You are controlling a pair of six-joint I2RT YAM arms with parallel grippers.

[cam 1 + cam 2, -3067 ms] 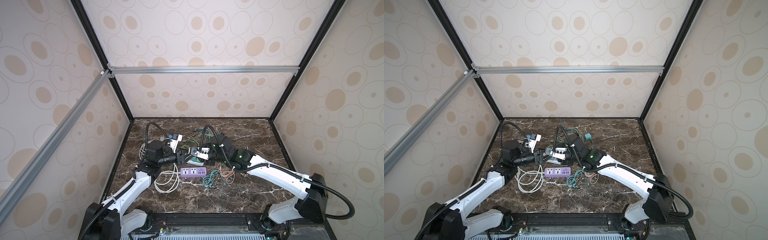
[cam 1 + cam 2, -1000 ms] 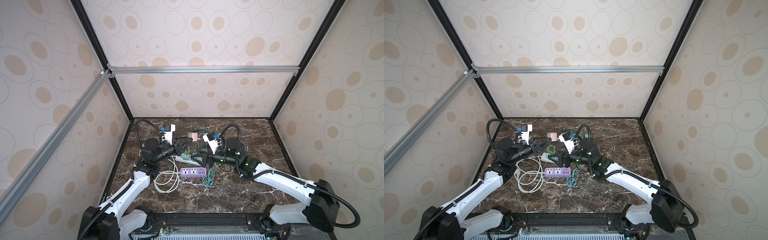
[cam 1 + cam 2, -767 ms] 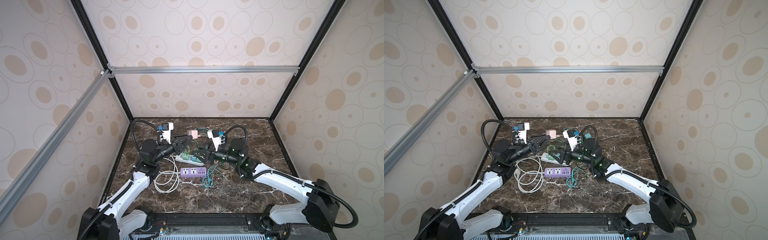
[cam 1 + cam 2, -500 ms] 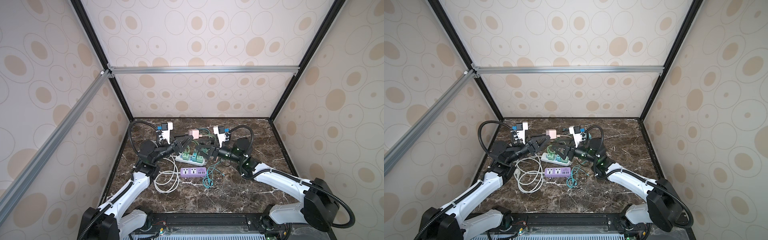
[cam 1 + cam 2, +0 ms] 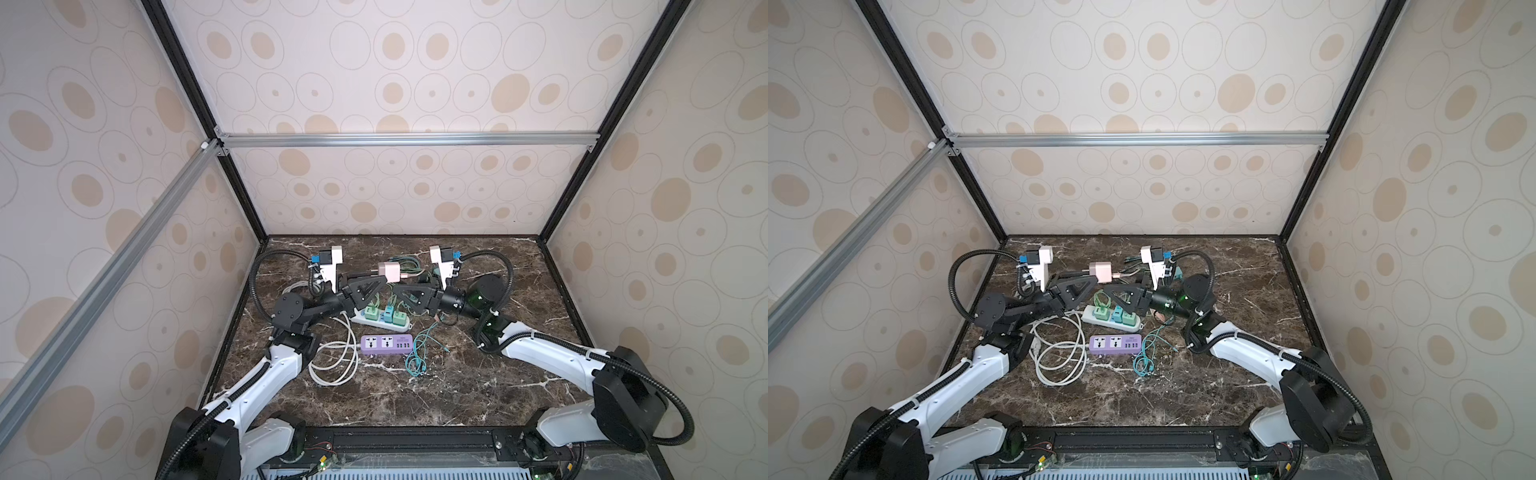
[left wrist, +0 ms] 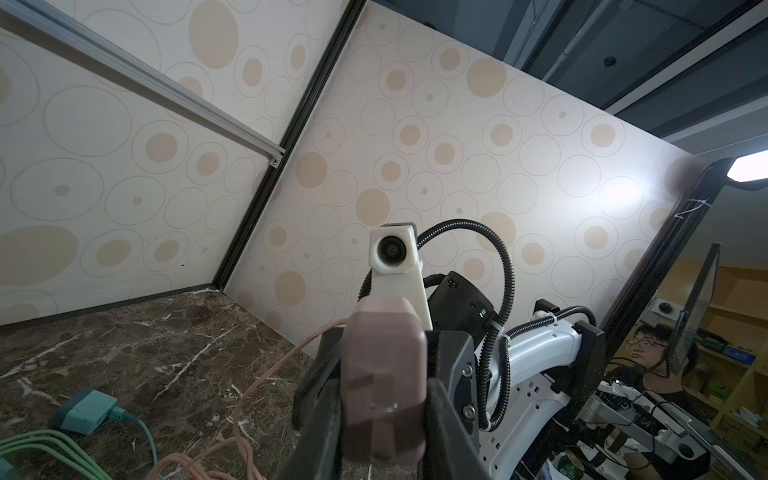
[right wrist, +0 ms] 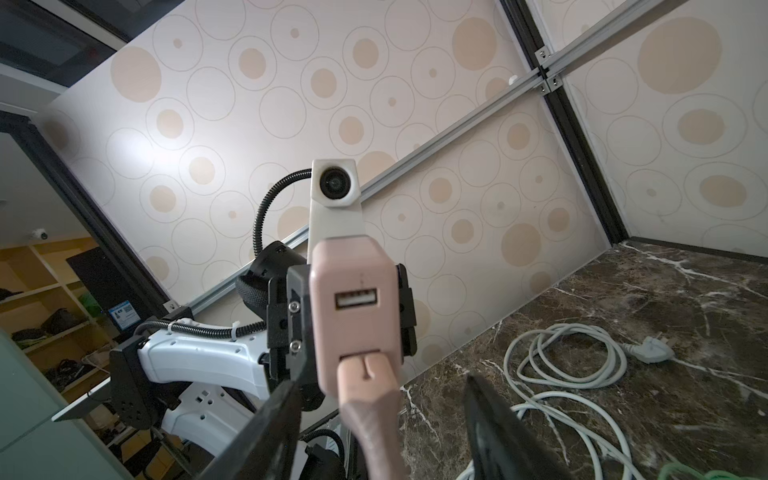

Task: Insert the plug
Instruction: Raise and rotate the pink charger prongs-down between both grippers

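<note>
Right wrist cam pretty much tells the story: the plug [image 7: 365,374] on the pink cable looks seated in the lower port of the charger [image 7: 353,299], and the USB port above it is empty. Left gripper [image 6: 386,395] is clamped on the charger and holds it up off the table [image 5: 457,374], between the two arms. Right gripper [image 7: 374,424] has its jaws apart either side of the cable, with a gap on both sides.

So I'd call the insertion basically done. What's left is backing off, unless the charger itself has to go in the white strip [image 5: 360,319], and then that bit isn't started. Three seconds back both arms were huddled low over the strips. Now they're raised, and the right one has eased back.
</note>
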